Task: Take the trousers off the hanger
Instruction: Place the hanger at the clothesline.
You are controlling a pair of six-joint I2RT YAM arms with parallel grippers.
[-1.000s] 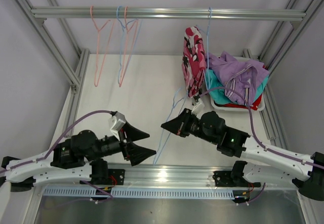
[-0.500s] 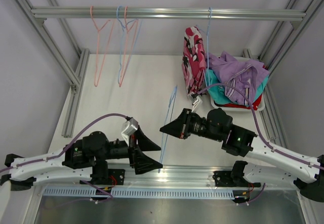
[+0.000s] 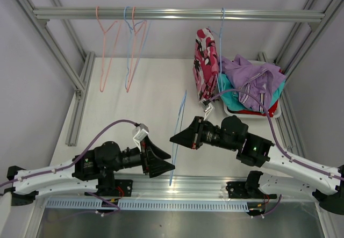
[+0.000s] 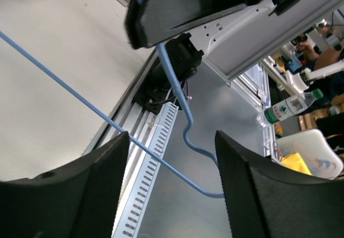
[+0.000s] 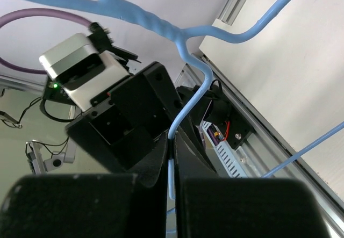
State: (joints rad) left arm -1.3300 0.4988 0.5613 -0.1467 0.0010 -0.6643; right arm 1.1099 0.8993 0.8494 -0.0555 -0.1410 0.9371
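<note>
Pink camouflage trousers (image 3: pixel 205 63) hang from the rail (image 3: pixel 177 14) over the table's (image 3: pixel 145 103) far right. The lilac trousers (image 3: pixel 252 77), teal pair (image 3: pixel 224 87) and red pair (image 3: pixel 252 112) lie heaped in the white tub (image 3: pixel 232 110) beside them. Near the front edge, the right gripper (image 3: pixel 174 137) is clamped on a bare blue hanger (image 3: pixel 178 125). The hanger's wire passes between the parted jaws of the left gripper (image 3: pixel 167 160).

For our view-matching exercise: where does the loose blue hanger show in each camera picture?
Top external: blue hanger stands near-upright at centre.
Left wrist: hanger slants from upper left to lower centre.
Right wrist: hanger crosses the top, hook curling down.
Shared landmark: slotted cable strip along the table's near edge.
</note>
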